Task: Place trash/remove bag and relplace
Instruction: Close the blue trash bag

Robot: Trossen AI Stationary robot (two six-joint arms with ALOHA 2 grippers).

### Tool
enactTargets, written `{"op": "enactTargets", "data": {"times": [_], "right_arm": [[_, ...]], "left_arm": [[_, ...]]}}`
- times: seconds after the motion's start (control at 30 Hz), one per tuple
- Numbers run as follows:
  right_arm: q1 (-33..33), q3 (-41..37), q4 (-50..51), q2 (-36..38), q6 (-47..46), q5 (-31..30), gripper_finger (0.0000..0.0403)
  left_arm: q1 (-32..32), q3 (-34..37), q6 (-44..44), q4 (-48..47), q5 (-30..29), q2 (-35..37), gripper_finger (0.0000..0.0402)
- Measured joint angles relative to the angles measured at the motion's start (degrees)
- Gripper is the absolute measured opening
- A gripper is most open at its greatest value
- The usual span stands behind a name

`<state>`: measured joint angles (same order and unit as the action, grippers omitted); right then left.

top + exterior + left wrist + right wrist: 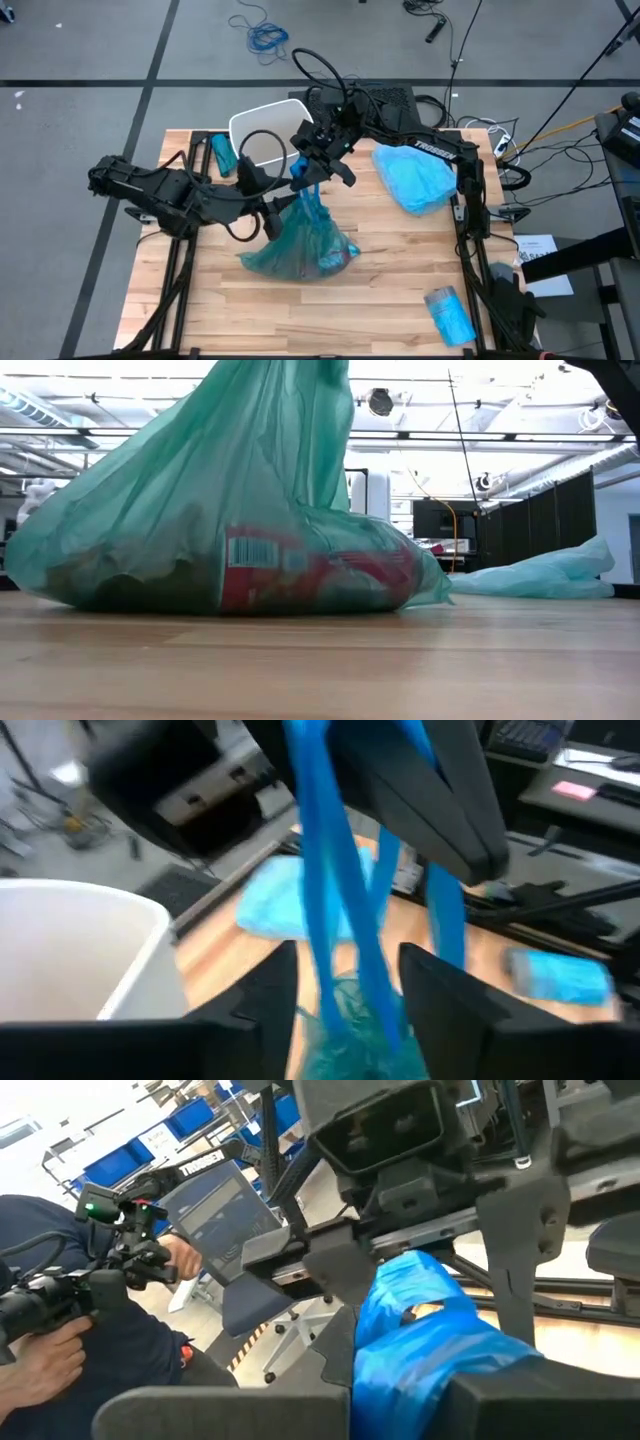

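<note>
At the middle of the wooden desk [400, 280] a filled teal bag [300, 245] is sitting upright with its blue neck [308, 185] being pulled upward. The right hand [318, 160] is reaching in from the far side and is closed tight on the bunched blue plastic of that neck, as the right wrist view is showing blue film wadded between its dark fingers [330, 1295]. The left hand [272, 212] is raised beside the bag's neck, its fingers [262, 990] standing apart on either side of the blue strands, not pinching them. Through the bag's thin wall in the low view the trash [300, 570] is showing: a red-and-white labelled bottle lying flat, with darker lumps beside it toward the bag's other end. A white bin [262, 135] is standing just beyond the bag at the desk's far edge, with nothing visible lining it. A loose pale blue bag [415, 178] is lying crumpled to the right, and a small folded blue packet [448, 312] is resting near the right front corner. In the right wrist view a person in a dark sleeve [60, 1340] is holding a device in the room behind.
</note>
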<state>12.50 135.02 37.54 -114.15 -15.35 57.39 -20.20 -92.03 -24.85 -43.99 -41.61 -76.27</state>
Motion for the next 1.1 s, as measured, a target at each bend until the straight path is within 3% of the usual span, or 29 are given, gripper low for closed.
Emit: {"op": "enactTargets", "data": {"times": [0.33,0.5,0.77,0.87,1.0,1.1], "right_arm": [[0.7,0.0,0.0,0.0,-0.2,0.0,0.0000],[1.0,0.0,-0.1,0.0,0.0,0.0,0.0000],[1.8,0.0,0.3,0.0,0.9,0.1,0.0000],[2.6,0.0,3.4,0.0,2.7,0.0,0.0000],[3.0,-0.1,7.8,0.0,5.3,0.0,0.0000],[2.7,-0.1,7.6,-0.1,5.7,0.0,0.0000]], "left_arm": [[3.7,0.0,-3.2,1.7,4.8,0.0,0.0317],[6.1,0.0,-3.0,3.2,10.5,-0.4,0.0361],[8.9,0.0,-1.7,7.9,26.1,-3.0,0.0371],[9.0,0.0,-1.6,7.3,29.3,-3.1,0.0370],[9.0,0.0,-1.2,7.3,30.2,-2.7,0.0368],[9.0,0.0,-0.2,7.7,27.0,-2.6,0.0368]]}}
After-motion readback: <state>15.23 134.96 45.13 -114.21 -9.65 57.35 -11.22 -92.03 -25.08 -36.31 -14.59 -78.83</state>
